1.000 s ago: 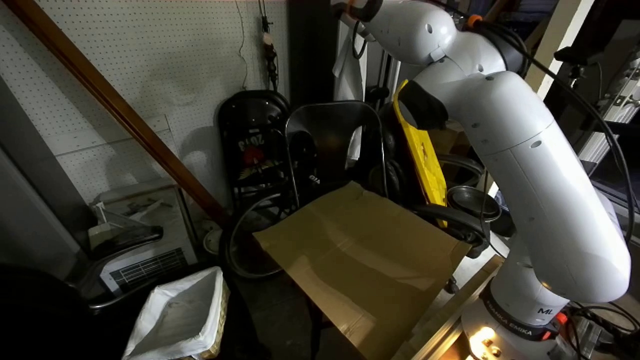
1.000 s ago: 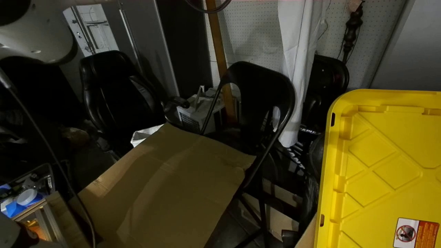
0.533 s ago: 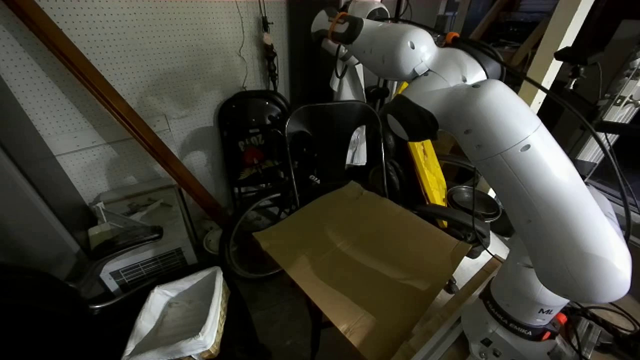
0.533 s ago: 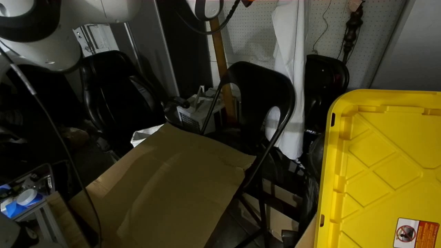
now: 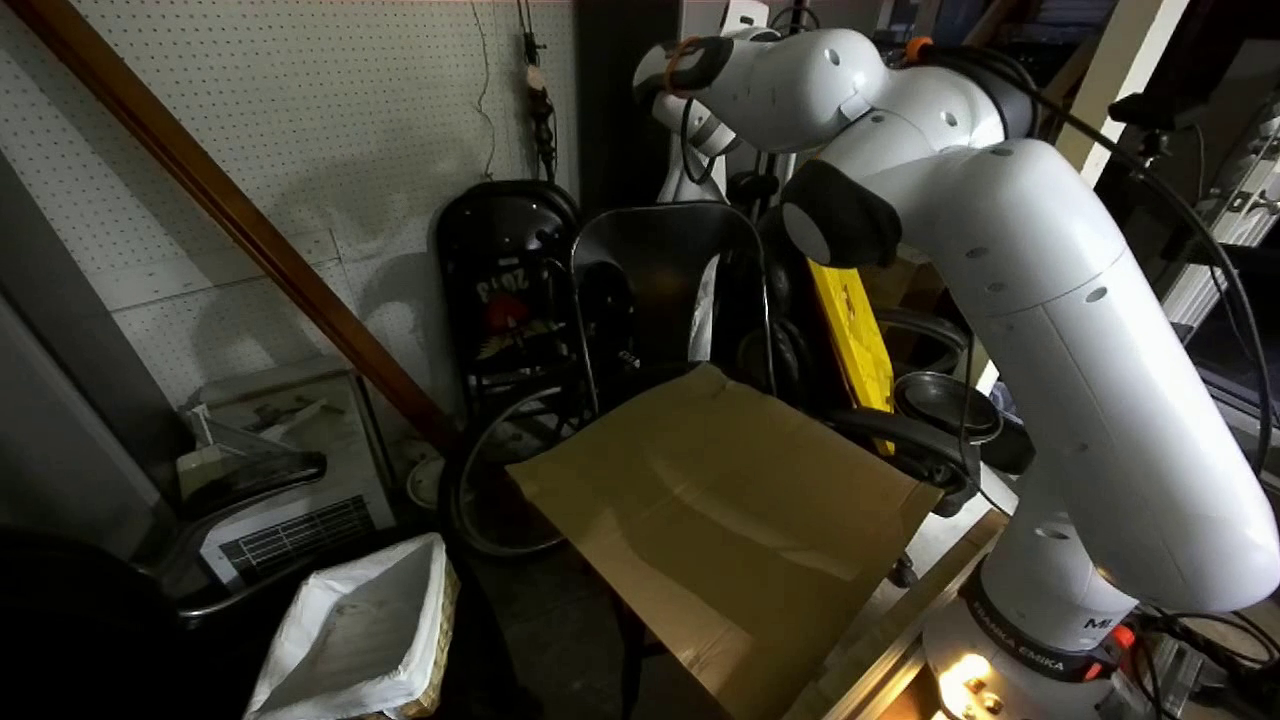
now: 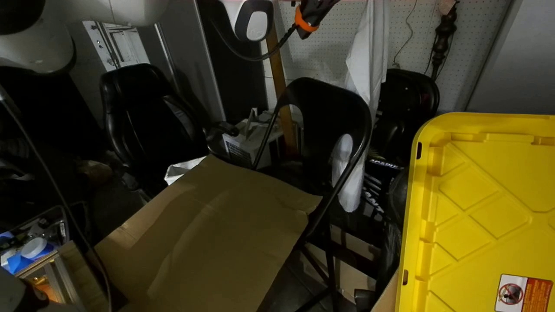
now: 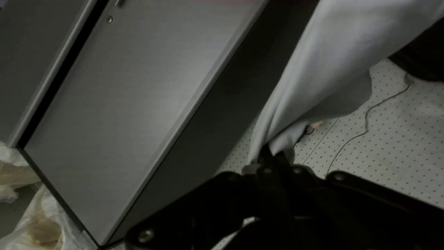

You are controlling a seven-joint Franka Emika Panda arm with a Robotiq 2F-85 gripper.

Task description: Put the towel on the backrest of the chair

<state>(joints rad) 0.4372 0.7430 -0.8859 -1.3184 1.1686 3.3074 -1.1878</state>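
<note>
The white towel (image 6: 368,60) hangs long from above, behind the black chair's backrest (image 6: 331,108) in an exterior view. Part of it shows through the backrest's side opening, and its lower end hangs below. In an exterior view the towel (image 5: 704,310) also shows behind the backrest (image 5: 665,245). Whether it touches the chair cannot be told. In the wrist view my gripper (image 7: 273,153) is closed on a bunched end of the towel (image 7: 333,59). In the exterior views the gripper's fingers are hidden or out of frame.
A cardboard sheet (image 5: 730,520) lies in front of the chair. A yellow lid (image 6: 485,208) stands beside it. A black office chair (image 6: 143,117), folded chairs (image 5: 500,260), a wooden beam (image 5: 240,220) and a white-lined basket (image 5: 360,630) stand around. A grey cabinet (image 7: 138,86) shows in the wrist view.
My wrist has come down into view above the chair. The towel has sunk and swung, and its lower end has moved further behind the backrest. The chair has not moved.
</note>
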